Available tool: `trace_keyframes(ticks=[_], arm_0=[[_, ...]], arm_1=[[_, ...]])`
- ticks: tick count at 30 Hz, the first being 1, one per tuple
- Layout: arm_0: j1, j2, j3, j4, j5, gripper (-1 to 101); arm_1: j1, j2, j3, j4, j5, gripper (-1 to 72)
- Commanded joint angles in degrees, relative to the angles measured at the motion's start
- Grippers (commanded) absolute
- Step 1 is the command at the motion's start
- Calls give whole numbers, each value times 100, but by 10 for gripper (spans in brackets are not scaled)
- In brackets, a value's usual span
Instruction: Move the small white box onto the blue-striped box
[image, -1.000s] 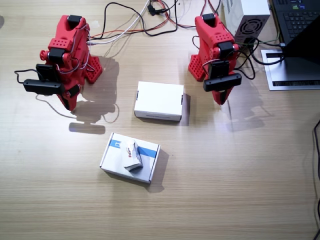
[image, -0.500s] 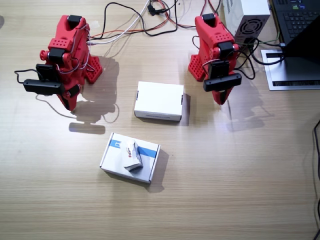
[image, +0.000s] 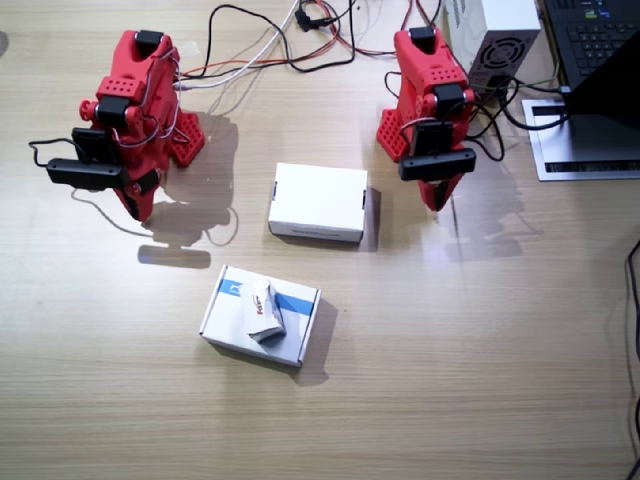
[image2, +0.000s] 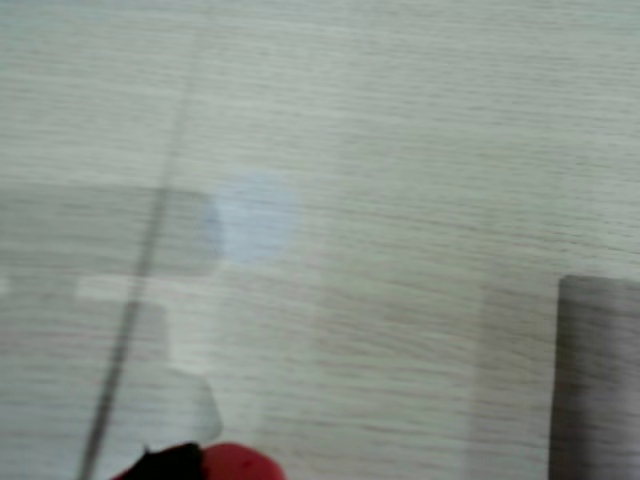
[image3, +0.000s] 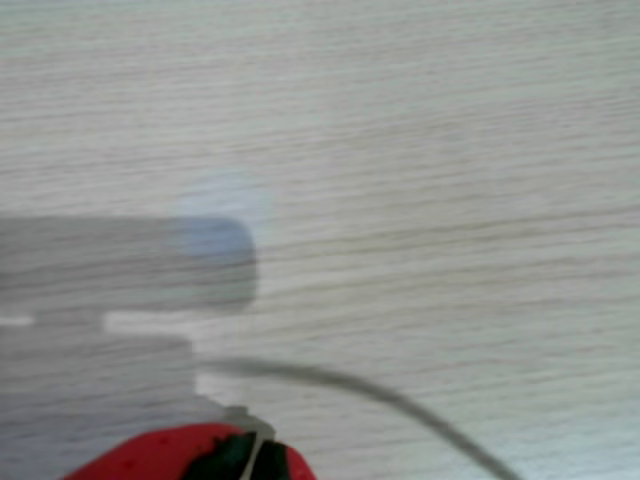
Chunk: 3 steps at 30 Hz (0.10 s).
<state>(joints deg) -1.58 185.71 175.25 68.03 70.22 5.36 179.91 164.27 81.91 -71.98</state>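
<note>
Shifting slightly since a second ago, the left arm (image: 432, 95) is swinging sideways; pincer states cannot be told. The small white box (image: 264, 310) is already lying on the blue-striped box (image: 258, 315), nearer the right arm (image: 125, 120).

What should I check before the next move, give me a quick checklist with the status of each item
1. Small white box lies on the blue-striped box: ok.
2. It sits inside the top, not overhanging an edge: ok.
3. Left gripper clear of both boxes: ok, it hangs near its base.
4. Right gripper clear of both boxes: ok.
5. Jaws open or shut: cannot tell, wrist views show only blurred table.
6. Plain white box apart from the stack: ok.
</note>
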Motion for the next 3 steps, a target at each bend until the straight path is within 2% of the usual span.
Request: trace_keyframes(ticks=[1, 3], arm_0=[[255, 167, -114, 132, 176, 0], [255, 167, -114, 132, 176, 0]], arm_1=[[176, 141, -88, 167, 26, 2], [176, 141, -88, 167, 26, 2]])
